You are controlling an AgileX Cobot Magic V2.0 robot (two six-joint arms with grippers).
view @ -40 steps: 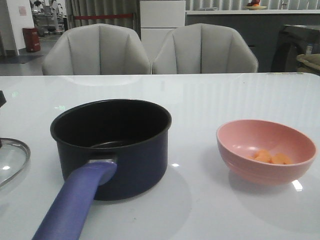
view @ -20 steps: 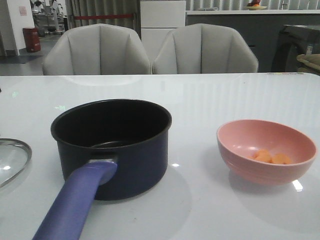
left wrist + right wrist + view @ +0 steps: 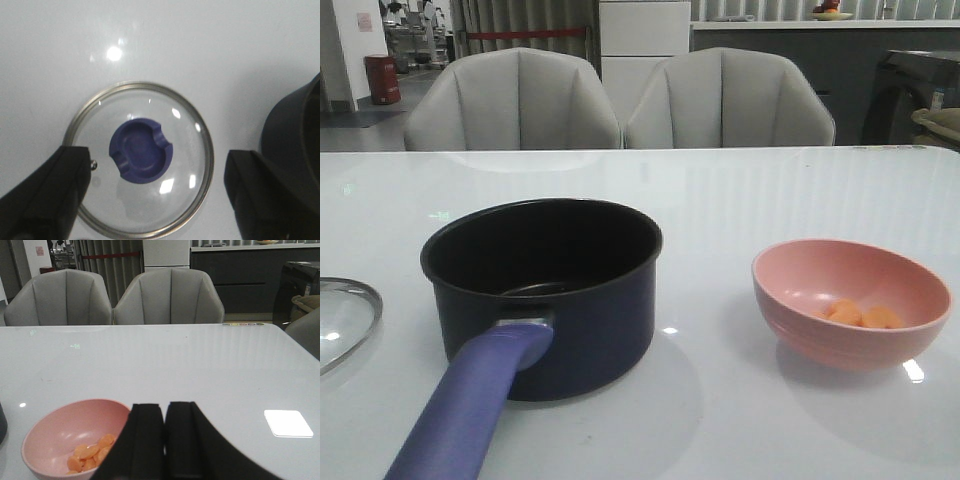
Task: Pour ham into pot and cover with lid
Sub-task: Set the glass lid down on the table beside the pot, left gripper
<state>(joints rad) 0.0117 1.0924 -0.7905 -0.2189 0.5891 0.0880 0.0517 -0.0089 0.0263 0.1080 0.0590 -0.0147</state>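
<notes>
The pot (image 3: 545, 290) is seen standing on the white desk (image 3: 720, 200), its handle turned toward the camera, with the lid (image 3: 141, 159) laid flat just beside it under the widely spread jaws of the left gripper (image 3: 157, 192). The ham (image 3: 90, 454) is held in a pink bowl (image 3: 55, 432) well to the pot's right, and the right gripper (image 3: 165, 432) is held near that bowl with its 2 jaws pressed together on nothing.
</notes>
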